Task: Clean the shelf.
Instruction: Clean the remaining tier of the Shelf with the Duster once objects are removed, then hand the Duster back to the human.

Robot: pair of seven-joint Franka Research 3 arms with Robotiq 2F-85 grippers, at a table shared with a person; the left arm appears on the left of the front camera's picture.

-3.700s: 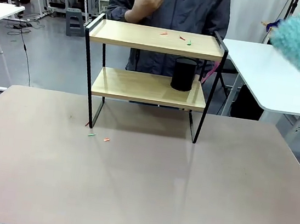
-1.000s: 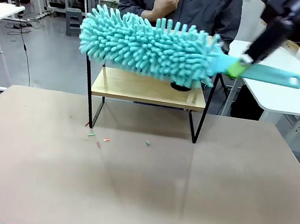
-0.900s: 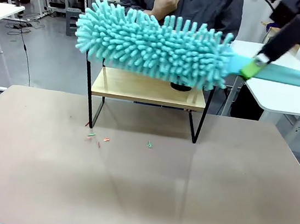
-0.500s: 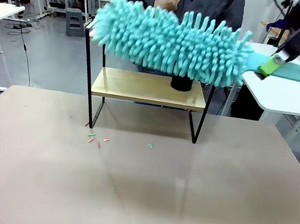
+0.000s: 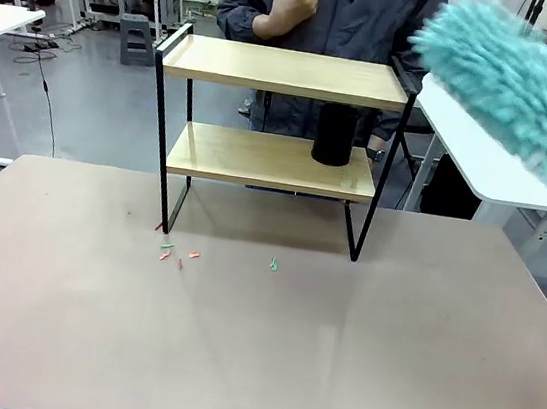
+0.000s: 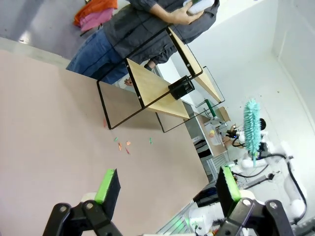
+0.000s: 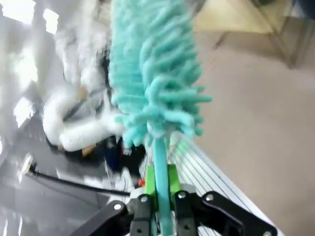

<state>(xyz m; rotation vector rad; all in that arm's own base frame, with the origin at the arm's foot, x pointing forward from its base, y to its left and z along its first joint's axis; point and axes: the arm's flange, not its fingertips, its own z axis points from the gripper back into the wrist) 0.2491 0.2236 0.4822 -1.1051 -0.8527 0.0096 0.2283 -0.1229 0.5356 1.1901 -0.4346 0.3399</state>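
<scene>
The shelf [image 5: 285,71] stands at the far middle of the table, its top board bare and a black cylinder [image 5: 334,135] on its lower board. A fluffy teal duster [image 5: 516,87] hangs tilted in the air up at the right, off the shelf's right end. In the right wrist view my right gripper [image 7: 159,189] is shut on the duster's handle [image 7: 160,162], the head [image 7: 152,73] rising ahead. My left gripper [image 6: 167,184] is open with nothing between its green pads, above the table, facing the shelf [image 6: 157,88] and the duster [image 6: 252,128].
Small red and green scraps [image 5: 175,251] lie on the table in front of the shelf's left leg, one more [image 5: 273,263] toward the middle. A person [image 5: 329,10] stands behind the shelf holding a white object. A white side table [image 5: 483,141] is at the right.
The duster swept rightward over the shelf's top board and lifted off to the upper right. The scraps seen on that board earlier are gone; more scraps lie on the table.
</scene>
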